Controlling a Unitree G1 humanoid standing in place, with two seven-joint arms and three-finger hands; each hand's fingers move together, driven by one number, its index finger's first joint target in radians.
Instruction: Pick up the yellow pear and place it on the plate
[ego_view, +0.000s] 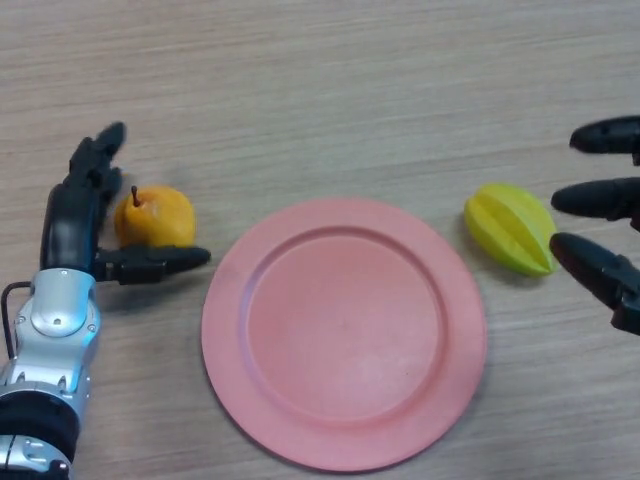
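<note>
Judging from the table (330, 70), no lift has been made: the yellow pear (155, 216) is cradled unclenched between fingers and thumb of the open left hand (85, 215), the pink plate (344, 332) beside that hand lies bare, and the right hand (610, 200) is held nearly closed near a yellow star fruit (510, 228).

head camera, looking down, close over table (330, 80)
</note>
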